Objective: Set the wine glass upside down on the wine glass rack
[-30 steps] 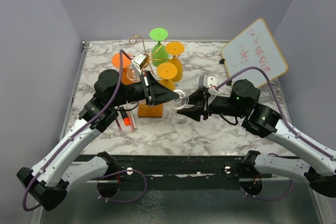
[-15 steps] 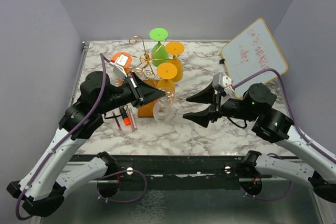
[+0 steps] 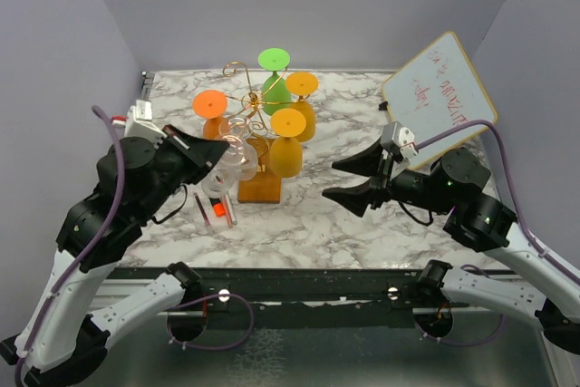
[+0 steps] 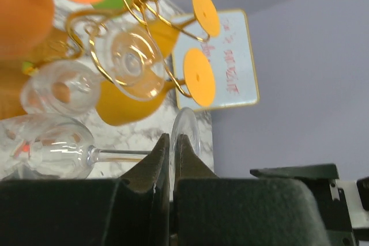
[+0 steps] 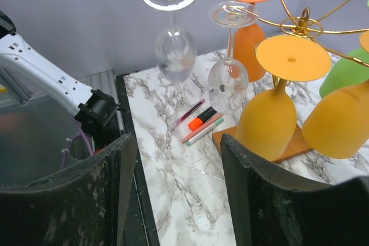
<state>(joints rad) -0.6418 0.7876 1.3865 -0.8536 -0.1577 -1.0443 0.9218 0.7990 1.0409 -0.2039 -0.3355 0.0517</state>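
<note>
Clear wine glass held foot-up beside the wine glass rack (image 3: 260,189)

Only the right wrist view shows the wine glass (image 5: 174,56) inverted, its long axis upright and its bowl hanging over the tabletop (image 5: 173,182), just beside a second clear glass (image 5: 228,79) hung on the rack; the left wrist view shows the left claw (image 4: 172,142) pinching the rim of its foot; from above the two clear glasses overlap; the right claw (image 3: 331,178) is spread, empty, well apart

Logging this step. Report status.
Left gripper shut on wine glass foot, bowl down. Right gripper open, empty. Not yet on wine glass rack; hung clear glass close beside.
</note>
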